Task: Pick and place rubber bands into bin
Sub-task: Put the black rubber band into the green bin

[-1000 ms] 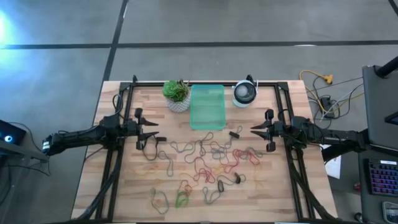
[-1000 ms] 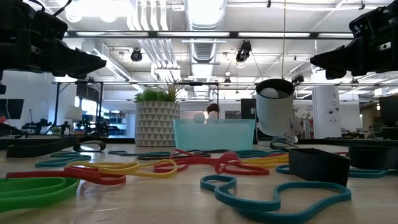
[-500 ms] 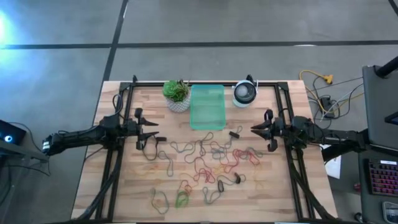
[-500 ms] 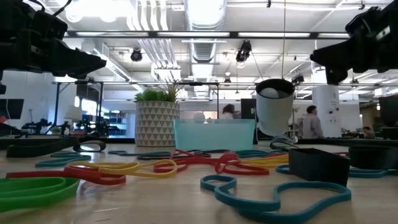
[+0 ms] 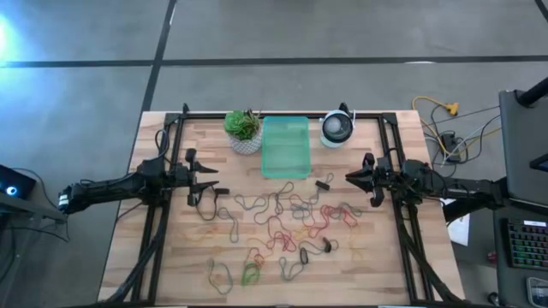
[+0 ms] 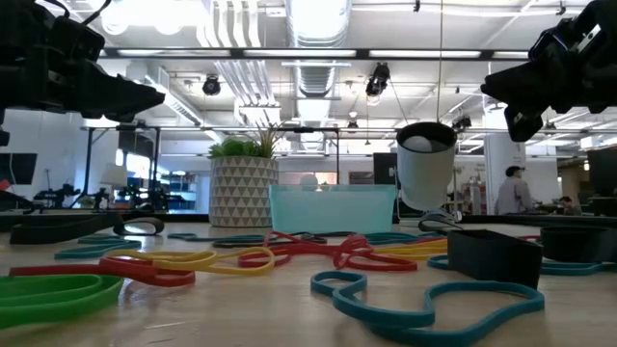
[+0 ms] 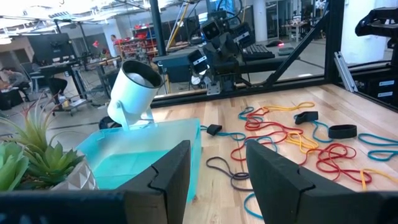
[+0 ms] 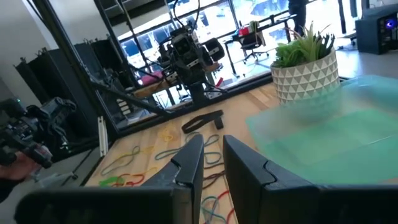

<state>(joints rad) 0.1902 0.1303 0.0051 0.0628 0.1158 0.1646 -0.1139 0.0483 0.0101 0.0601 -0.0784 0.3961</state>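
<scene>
Rubber bands: scattered loose across the centre and lower middle of the wooden surface, between the two hands, touched by neither.
Bin: upper centre of the frame, just above the band spread; nothing seen inside.
Left hand: centre-left, raised off the surface, fingers parted, holding nothing; nearest bands just beside its tips.
Right hand: centre-right, raised, fingers narrowly parted, holding nothing; bands lie below and left of it.
Potted plant: left of bin.
</scene>
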